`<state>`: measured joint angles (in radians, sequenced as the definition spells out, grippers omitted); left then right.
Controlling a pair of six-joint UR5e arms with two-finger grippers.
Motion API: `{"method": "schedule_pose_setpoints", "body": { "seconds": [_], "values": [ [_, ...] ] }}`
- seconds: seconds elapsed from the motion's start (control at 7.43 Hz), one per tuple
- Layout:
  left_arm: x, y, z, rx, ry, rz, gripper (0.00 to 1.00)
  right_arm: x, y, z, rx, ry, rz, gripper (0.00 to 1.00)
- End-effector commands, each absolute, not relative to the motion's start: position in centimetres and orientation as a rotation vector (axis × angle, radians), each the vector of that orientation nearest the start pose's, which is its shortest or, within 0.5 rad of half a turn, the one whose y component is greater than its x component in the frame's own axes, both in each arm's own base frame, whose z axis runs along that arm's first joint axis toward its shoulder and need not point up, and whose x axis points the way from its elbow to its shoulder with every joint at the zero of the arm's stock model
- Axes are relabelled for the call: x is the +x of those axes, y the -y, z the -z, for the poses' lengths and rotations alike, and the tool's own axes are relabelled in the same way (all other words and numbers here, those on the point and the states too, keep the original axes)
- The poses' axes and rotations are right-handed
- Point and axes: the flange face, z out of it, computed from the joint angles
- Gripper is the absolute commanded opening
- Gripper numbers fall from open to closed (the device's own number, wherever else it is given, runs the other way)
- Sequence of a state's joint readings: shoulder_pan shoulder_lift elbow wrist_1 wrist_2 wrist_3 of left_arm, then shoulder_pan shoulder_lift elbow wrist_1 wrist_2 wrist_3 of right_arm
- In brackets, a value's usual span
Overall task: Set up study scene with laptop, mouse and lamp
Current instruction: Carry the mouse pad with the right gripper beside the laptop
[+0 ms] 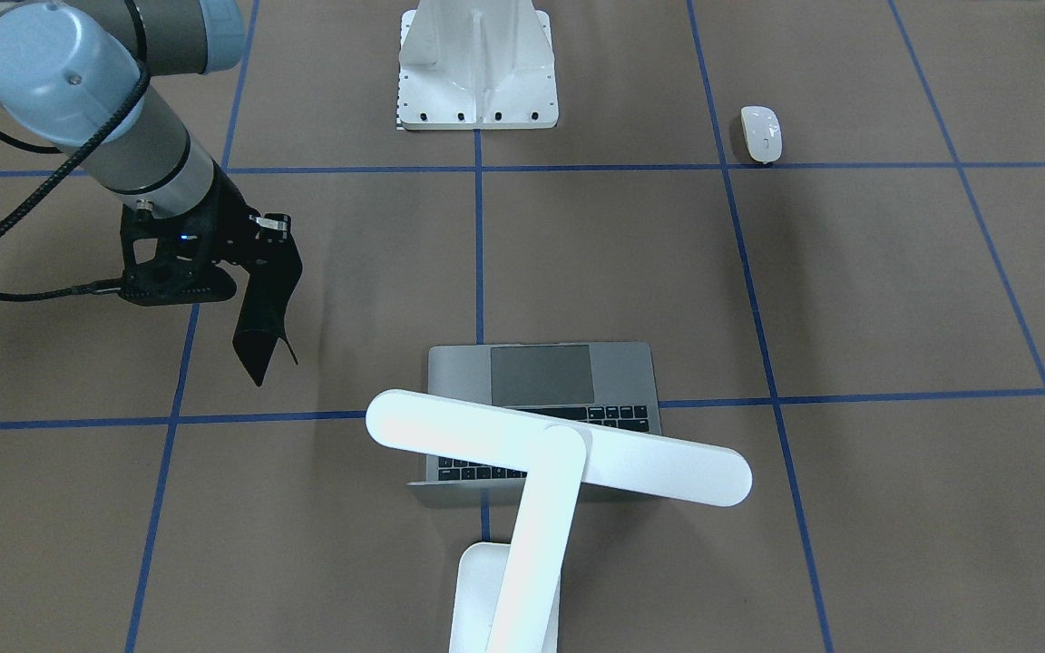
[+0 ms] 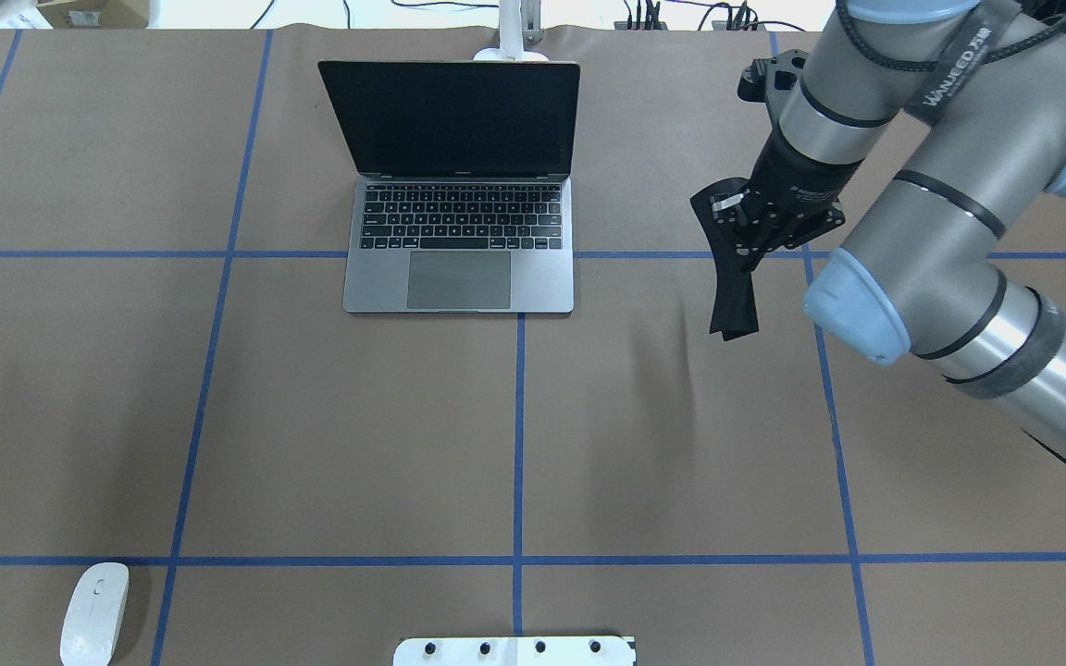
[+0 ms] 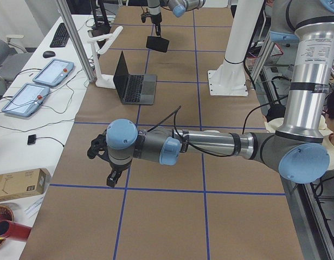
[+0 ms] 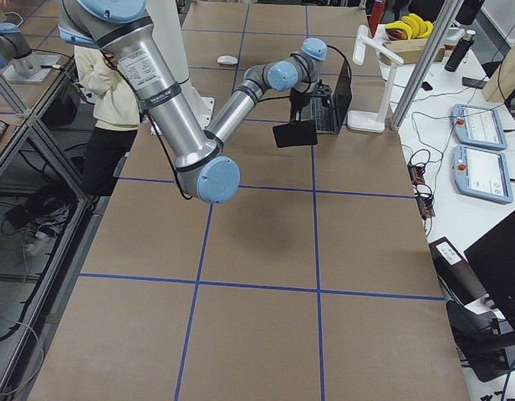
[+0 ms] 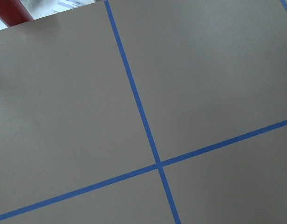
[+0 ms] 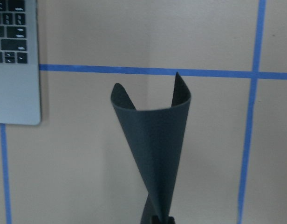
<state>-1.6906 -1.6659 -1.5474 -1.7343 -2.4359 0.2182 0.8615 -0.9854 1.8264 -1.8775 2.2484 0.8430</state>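
Note:
The laptop [image 2: 459, 222] stands open at the far middle of the table, screen dark; its corner shows in the right wrist view [image 6: 15, 70]. The white lamp [image 1: 559, 444] stands behind it, its bar head behind the screen. The white mouse [image 2: 94, 612] lies near the front left edge, far from both grippers. My right gripper [image 2: 742, 252] is shut on a black mat [image 2: 735, 305], which hangs curled above the table to the right of the laptop [image 6: 153, 140]. My left gripper [image 3: 102, 160] shows only in the exterior left view, so I cannot tell whether it is open or shut.
The white ribbed pedestal [image 1: 477, 82] stands at the robot's side of the table, in the middle. Blue tape lines [image 5: 157, 164] grid the brown table. Tablets [image 3: 53, 73] and a keyboard lie on a side desk beyond the lamp.

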Motion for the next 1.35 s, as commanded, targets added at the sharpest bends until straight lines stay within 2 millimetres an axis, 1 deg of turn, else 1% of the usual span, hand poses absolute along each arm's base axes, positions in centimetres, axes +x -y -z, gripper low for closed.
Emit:
{"method": "schedule_pose_setpoints", "body": {
  "seconds": [0.0,0.13,0.27,0.4,0.54,0.67,0.81,0.94,1.08,1.21],
  "values": [
    [-12.8,53.2,-59.6,0.369,-0.810,-0.184,1.00,-38.5,53.1,-23.7,-0.053,0.866,0.006,0.00],
    [-12.8,53.2,-59.6,0.369,-0.810,-0.184,1.00,-39.4,53.9,-23.0,-0.052,0.867,-0.001,0.00],
    [-12.8,53.2,-59.7,0.367,-0.811,-0.184,1.00,-39.5,54.0,-22.9,-0.048,0.866,-0.001,0.99],
    [-12.7,52.9,-59.9,0.363,-0.811,-0.182,1.00,-39.3,54.1,-22.4,-0.041,0.870,-0.003,1.00],
    [-12.7,52.9,-59.9,0.362,-0.812,-0.181,1.00,-39.3,54.1,-22.4,-0.040,0.870,-0.001,1.00],
    [-12.7,52.9,-60.0,0.358,-0.813,-0.178,1.00,-39.2,54.1,-22.6,-0.041,0.868,-0.004,1.00],
    [-12.8,52.9,-59.9,0.319,-0.818,-0.151,1.00,-39.2,54.1,-23.1,-0.046,0.861,-0.006,1.00],
    [-12.6,52.8,-59.7,0.281,-0.820,-0.109,1.00,-39.1,54.0,-24.6,-0.057,0.845,-0.007,1.00],
    [-12.5,52.7,-58.5,0.260,-0.830,-0.030,1.00,-38.4,53.6,-27.3,-0.072,0.815,-0.015,1.00],
    [-11.9,51.9,-57.7,0.242,-0.841,0.018,1.00,-37.6,53.0,-29.8,-0.085,0.794,-0.008,1.00]
  ]
}}
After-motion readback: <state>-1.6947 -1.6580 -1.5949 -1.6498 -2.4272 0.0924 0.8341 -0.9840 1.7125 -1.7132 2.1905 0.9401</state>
